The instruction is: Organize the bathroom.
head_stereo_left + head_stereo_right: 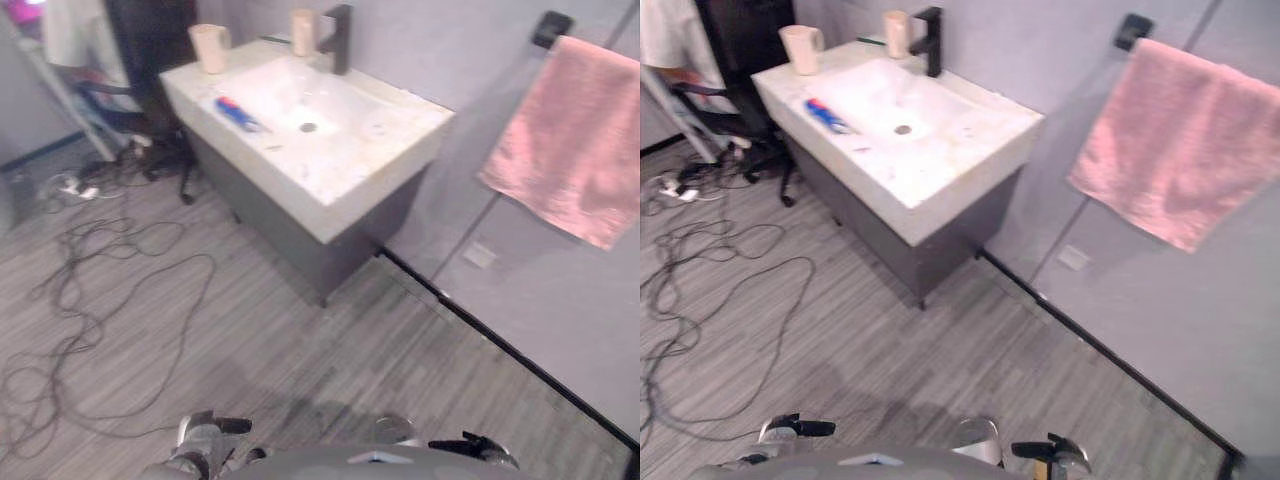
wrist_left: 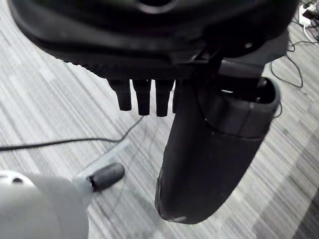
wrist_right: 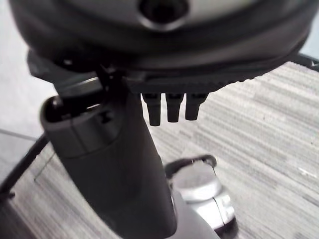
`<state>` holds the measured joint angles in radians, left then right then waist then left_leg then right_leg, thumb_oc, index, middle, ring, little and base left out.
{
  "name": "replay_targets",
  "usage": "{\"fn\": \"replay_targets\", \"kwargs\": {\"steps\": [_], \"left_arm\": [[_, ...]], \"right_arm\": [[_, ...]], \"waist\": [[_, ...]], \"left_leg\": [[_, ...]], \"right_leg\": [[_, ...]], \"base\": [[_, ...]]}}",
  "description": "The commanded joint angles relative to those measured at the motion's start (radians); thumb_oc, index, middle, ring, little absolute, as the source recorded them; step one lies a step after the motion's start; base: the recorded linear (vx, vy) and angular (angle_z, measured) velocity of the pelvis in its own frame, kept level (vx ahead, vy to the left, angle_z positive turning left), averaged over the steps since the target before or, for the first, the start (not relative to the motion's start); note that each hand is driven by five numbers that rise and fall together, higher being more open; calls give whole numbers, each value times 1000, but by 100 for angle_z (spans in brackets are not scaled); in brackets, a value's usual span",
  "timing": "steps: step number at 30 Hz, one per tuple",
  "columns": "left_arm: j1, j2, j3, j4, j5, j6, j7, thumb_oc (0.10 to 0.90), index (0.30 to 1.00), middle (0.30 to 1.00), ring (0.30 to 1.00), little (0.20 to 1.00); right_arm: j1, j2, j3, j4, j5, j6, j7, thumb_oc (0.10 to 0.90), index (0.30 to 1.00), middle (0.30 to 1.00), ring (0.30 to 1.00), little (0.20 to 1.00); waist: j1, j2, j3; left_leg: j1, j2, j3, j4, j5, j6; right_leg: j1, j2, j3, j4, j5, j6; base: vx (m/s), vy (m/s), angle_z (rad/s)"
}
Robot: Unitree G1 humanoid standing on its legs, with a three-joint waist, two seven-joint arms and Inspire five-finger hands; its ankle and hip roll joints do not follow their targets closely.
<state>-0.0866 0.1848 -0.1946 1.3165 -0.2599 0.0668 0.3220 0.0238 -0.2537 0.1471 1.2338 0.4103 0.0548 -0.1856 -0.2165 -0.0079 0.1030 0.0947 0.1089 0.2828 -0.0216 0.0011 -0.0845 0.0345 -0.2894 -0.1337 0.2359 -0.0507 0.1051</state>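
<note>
Upper left of frame, toothpaste [image 1: 238,113] lies loose on the sink [image 1: 330,205], cups [image 1: 209,47] untouched; my left hand [image 2: 209,149] and right hand [image 3: 114,164] hang relaxed, empty — tidying not started.

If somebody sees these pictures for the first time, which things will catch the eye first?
First, the pink towel hanging on the grey wall at the right. Then the white washbasin on its dark cabinet by the wall, with a black tap at the back, two beige cups near the far corners, and a blue and red tube on its near rim.
</note>
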Motion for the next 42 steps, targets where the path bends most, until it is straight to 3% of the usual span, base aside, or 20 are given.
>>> {"fn": "replay_targets", "kwargs": {"steps": [1,2,6,8,9,12,14,18,19,20,22,24,26,27,29,31,35,36,39,42], "left_arm": [[17,65,-29,1,22,18,-17,800,900,900,900,900],[16,68,-32,1,33,15,-19,800,900,900,900,900],[-6,81,-58,-8,47,33,-37,800,900,900,900,900],[-17,76,-51,-12,54,39,-29,800,900,900,900,900],[-26,69,-46,-26,46,49,-9,800,900,900,900,900],[-41,59,-51,-48,23,45,22,800,900,900,900,900],[-49,58,-53,-53,13,36,34,800,900,900,900,900],[-54,59,-50,-59,28,25,41,800,900,900,900,900],[-58,52,-57,-58,82,-17,21,800,900,900,900,900],[-67,48,-75,-62,95,-31,24,800,900,900,900,900],[-82,43,-89,-67,63,-34,22,800,900,900,900,900],[-97,34,-86,-73,98,-12,28,800,900,900,900,900],[-101,35,-90,-74,93,-2,33,800,900,900,900,900],[-101,35,-89,-75,61,-3,51,800,900,900,900,900],[-96,43,-84,-80,31,-14,63,800,900,900,900,900],[-91,49,-91,-92,12,-14,66,800,900,900,900,900],[-70,60,-96,-96,-9,-36,64,800,900,900,900,900],[-57,66,-96,-94,-5,-49,55,800,900,900,900,900],[-36,67,-72,-78,-1,-69,60,800,900,900,900,900],[-41,66,-69,-65,18,-62,32,800,900,900,900,900]], "right_arm": [[-49,-24,2,-29,-58,-99,-25,800,900,900,900,900],[-47,-25,4,-31,-68,-111,-29,800,900,900,900,900],[-39,-23,15,-50,-15,-117,-20,800,900,900,900,900],[-38,-12,21,-46,-21,-115,-19,800,900,900,900,900],[-34,-3,27,-49,-17,-110,-23,800,900,900,900,900],[-15,1,23,-54,-7,-113,-16,800,900,900,900,900],[-11,1,17,-48,-5,-100,-10,800,900,900,900,900],[-1,-7,1,-33,-4,-81,4,800,900,900,900,900],[5,-17,-12,-19,59,-73,2,800,900,900,900,900],[10,-20,-22,-16,71,-75,0,800,900,900,900,900],[14,-25,-33,-15,88,-77,-6,800,900,900,900,900],[8,-28,-48,-8,121,-80,-13,800,900,900,900,900],[-3,-29,-49,1,112,-77,-9,800,900,900,900,900],[-16,-27,-41,11,101,-76,-8,800,900,900,900,900],[-27,-26,-31,28,90,-76,-4,800,900,900,900,900],[-24,-28,-19,24,98,-73,-23,800,900,900,900,900],[-17,-29,-17,23,101,-85,-38,800,900,900,900,900],[-13,-29,-22,27,96,-92,-36,800,900,900,900,900],[-15,-33,-23,39,62,-97,-18,800,900,900,900,900],[-16,-33,-35,37,55,-104,-26,800,900,900,900,900]], "waist": [[14,42,38],[13,44,41],[-44,54,53],[-65,44,61],[-82,27,66],[-97,-2,68],[-106,-13,70],[-120,2,54],[-127,26,34],[-130,26,30],[-130,14,22],[-115,-4,21],[-105,-15,23],[-90,-26,28],[-79,-29,28],[-72,-17,26],[-59,5,29],[-47,7,31],[-22,16,36],[-34,39,34]], "left_leg": [[-17,9,6,63,-48,76],[-13,4,6,62,-51,78],[48,-35,-15,-7,-62,96],[68,-65,-11,-21,-69,102],[85,-103,-9,-30,-78,102],[113,-188,-23,-40,-103,104],[138,-222,-32,-23,-137,111],[190,-252,-72,9,-170,112],[183,-245,-80,188,-83,44],[142,-222,-63,330,20,-9],[59,-186,-35,509,118,-53],[-57,-107,17,645,69,-28],[-111,-82,17,649,35,2],[-165,-54,15,636,-20,45],[-169,-31,-16,546,-52,79],[-143,-18,-61,438,-59,89],[-101,48,-167,237,6,54],[-94,94,-228,168,38,32],[-57,122,-295,100,-11,14],[-32,107,-222,66,-34,9]], "right_leg": [[-225,-84,133,282,286,43],[-234,-85,138,294,291,41],[-313,109,133,300,238,46],[-310,159,85,198,196,55],[-293,223,24,25,151,61],[-278,306,-61,-150,206,69],[-306,316,-93,-155,239,68],[-295,344,-89,-114,197,19],[-252,360,-83,-121,160,-32],[-209,362,-69,-158,159,-50],[-157,340,-53,-177,144,-69],[-90,326,-22,-186,106,-85],[-71,316,2,-180,92,-85],[-56,304,37,-180,81,-83],[-68,290,77,-149,64,-77],[-91,288,112,-108,41,-69],[-96,290,186,-72,8,-45],[-80,279,233,-71,-2,-27],[-85,227,270,-44,-18,21],[-114,174,247,-22,-12,59]], "base": [[304,643,22],[251,376,13],[293,219,27],[363,148,52],[392,136,29],[456,167,-10],[404,124,-16],[439,49,-19],[364,-17,-12],[439,-13,-7],[297,2,-4],[303,54,-38],[204,127,-59],[170,166,-83],[224,282,-120],[232,346,-167],[257,433,-108],[230,372,-90],[249,487,-117],[110,561,-109]]}}
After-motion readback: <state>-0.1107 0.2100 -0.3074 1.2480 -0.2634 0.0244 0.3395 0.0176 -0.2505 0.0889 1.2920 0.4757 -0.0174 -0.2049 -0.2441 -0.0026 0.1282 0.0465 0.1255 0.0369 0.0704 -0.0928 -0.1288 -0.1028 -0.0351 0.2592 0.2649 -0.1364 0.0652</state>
